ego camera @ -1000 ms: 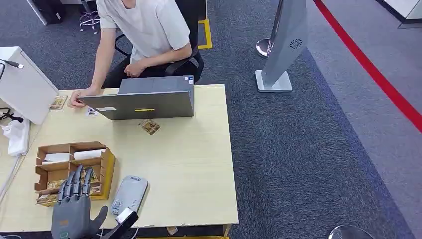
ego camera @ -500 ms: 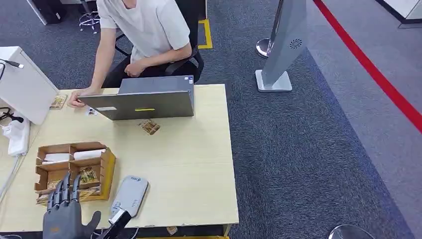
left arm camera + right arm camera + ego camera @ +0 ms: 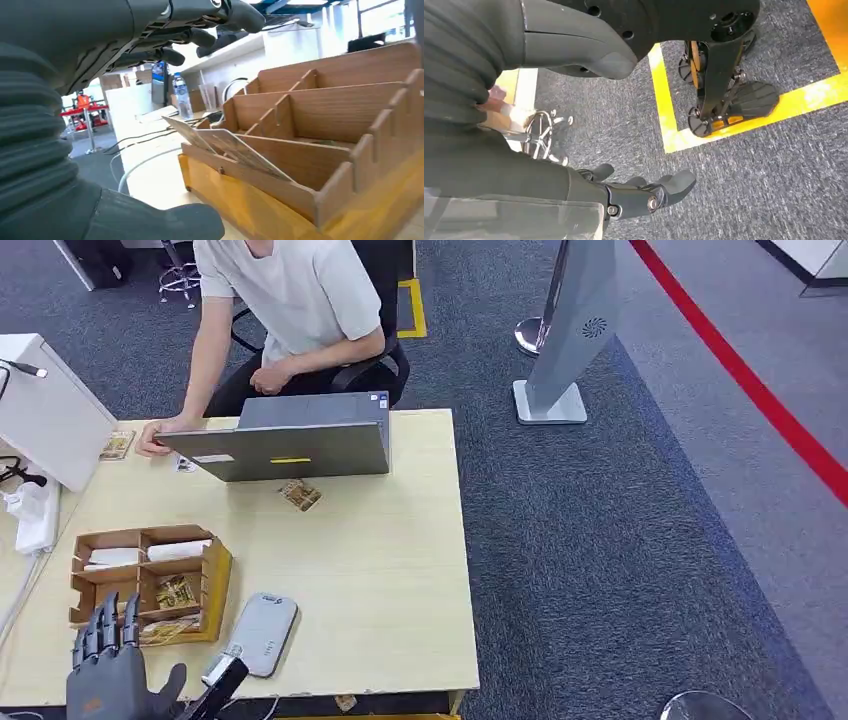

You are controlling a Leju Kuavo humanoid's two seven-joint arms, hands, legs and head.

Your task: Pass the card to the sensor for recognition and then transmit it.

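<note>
The cards (image 3: 227,147) stand leaning in the near compartment of the wooden organiser (image 3: 215,585), just beyond the fingertips (image 3: 105,615) of the left hand (image 3: 105,675). In the left wrist view they tilt against the low front wall, their upper edges jutting out above it. By the look of them they are thin, light and fairly stiff, with a glossy face likely to slip. My judgement is that the best hold is a pinch on that free upper edge, thumb on one face and a finger on the other, lifting along the card's own plane so it does not catch the divider or drag its neighbour out with it. Too hard a squeeze might bow it.

The left hand's fingers (image 3: 200,37) are stretched out and apart, above the organiser's near edge, with nothing between them and the thumb (image 3: 165,227); they touch neither the cards nor the wood. The grey sensor (image 3: 262,632) lies flat on the table (image 3: 380,570), just beside the thumb side of the hand.

The right hand (image 3: 644,192) hangs over carpet, fingers stretched out nearly straight, holding nothing
</note>
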